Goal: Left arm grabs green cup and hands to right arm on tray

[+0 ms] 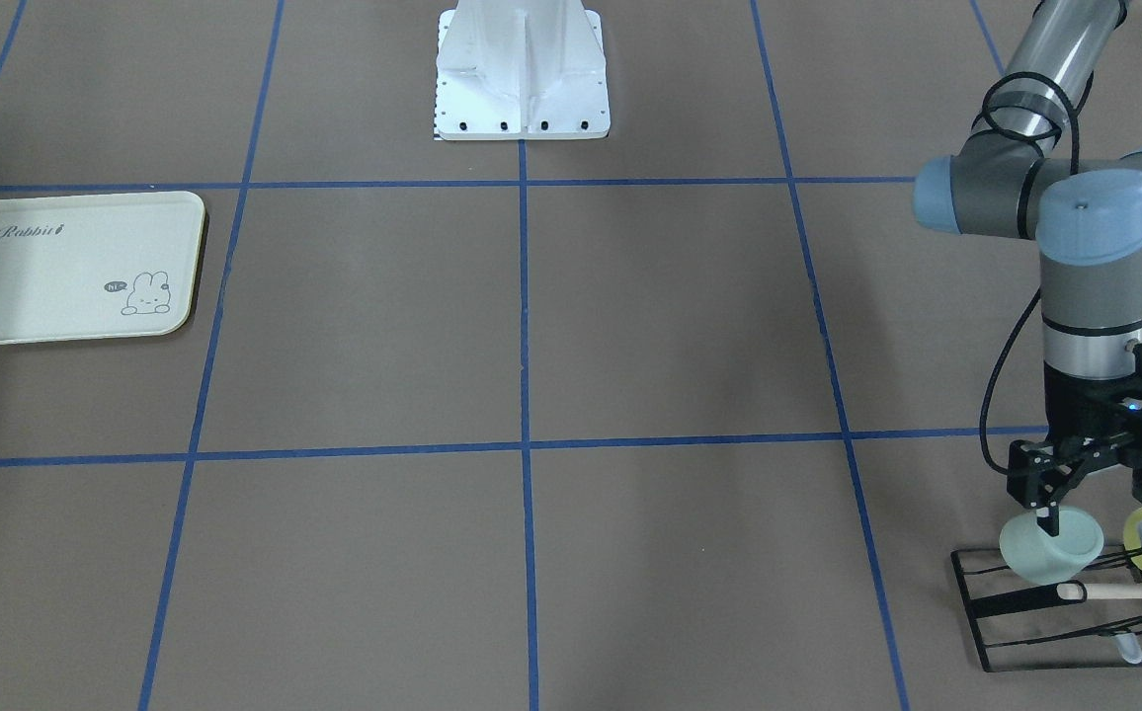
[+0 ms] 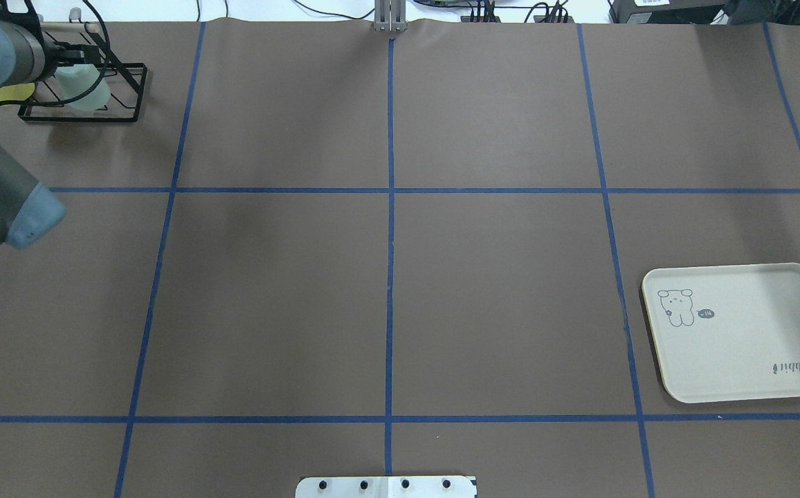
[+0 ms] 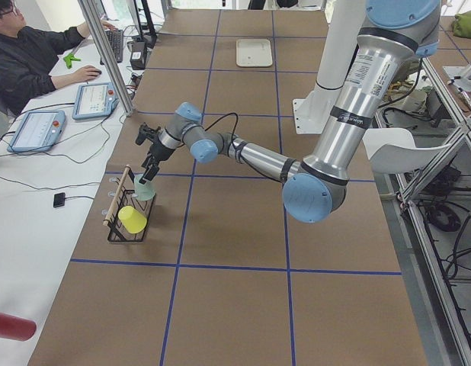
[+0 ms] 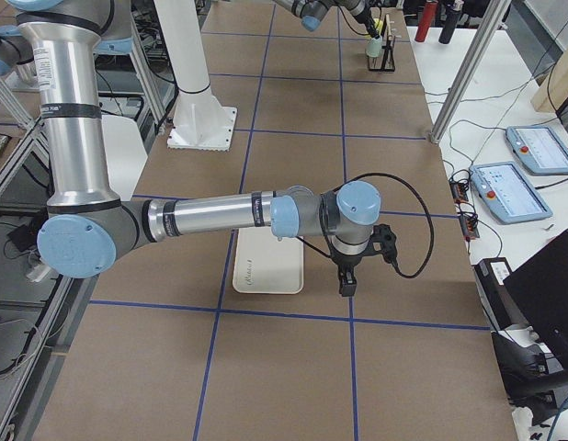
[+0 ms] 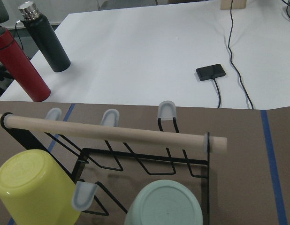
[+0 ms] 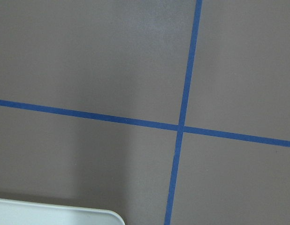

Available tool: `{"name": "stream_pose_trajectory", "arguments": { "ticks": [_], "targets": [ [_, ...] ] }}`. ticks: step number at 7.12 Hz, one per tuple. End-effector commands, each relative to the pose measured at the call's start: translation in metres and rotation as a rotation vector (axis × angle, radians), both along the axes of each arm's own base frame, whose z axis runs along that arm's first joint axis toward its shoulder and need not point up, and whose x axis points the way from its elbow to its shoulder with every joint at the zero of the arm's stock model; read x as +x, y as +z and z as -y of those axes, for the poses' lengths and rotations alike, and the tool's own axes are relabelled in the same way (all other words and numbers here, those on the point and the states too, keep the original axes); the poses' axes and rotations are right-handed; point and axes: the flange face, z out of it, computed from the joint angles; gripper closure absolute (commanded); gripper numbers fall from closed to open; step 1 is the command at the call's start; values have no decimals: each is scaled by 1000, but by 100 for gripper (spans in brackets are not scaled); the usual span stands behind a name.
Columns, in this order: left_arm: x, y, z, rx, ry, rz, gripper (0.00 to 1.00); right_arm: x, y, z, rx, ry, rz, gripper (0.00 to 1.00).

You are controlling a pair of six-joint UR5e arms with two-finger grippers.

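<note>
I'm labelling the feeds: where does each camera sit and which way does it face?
Front-facing: across the table, facing the base; left arm at right.
Overhead: behind the robot, looking forward; left arm at left.
Exterior left: table's left end; left arm near.
Exterior right: opposite end; right arm near.
Left wrist: faces the rack and green cup; no fingers show.
Right wrist: straight down at the table; no fingers show.
Shared: front-facing and overhead both show the tray, on opposite sides.

Table point(image 1: 670, 316): brown top, blue tape grid. Directly on it: cream tray point(image 1: 47, 276), black wire rack point(image 5: 135, 135), white base plate point(image 1: 522, 99).
</note>
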Motion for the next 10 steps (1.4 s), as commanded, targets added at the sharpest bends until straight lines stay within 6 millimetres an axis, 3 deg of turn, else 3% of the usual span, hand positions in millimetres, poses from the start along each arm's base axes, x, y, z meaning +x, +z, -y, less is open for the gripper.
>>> {"name": "stream_pose_trajectory", "arguments": {
  "ticks": [1, 4, 10],
  "targets": [
    [6, 2, 11, -4, -5, 15, 0, 0, 1, 0, -1, 0, -4, 0],
    [48, 17, -4, -17, 43, 47, 0, 0, 4, -1, -5, -1, -5, 0],
    [43, 24, -1, 5, 69, 130, 0, 0, 6, -4, -13, -1, 6, 0]
  ]
}}
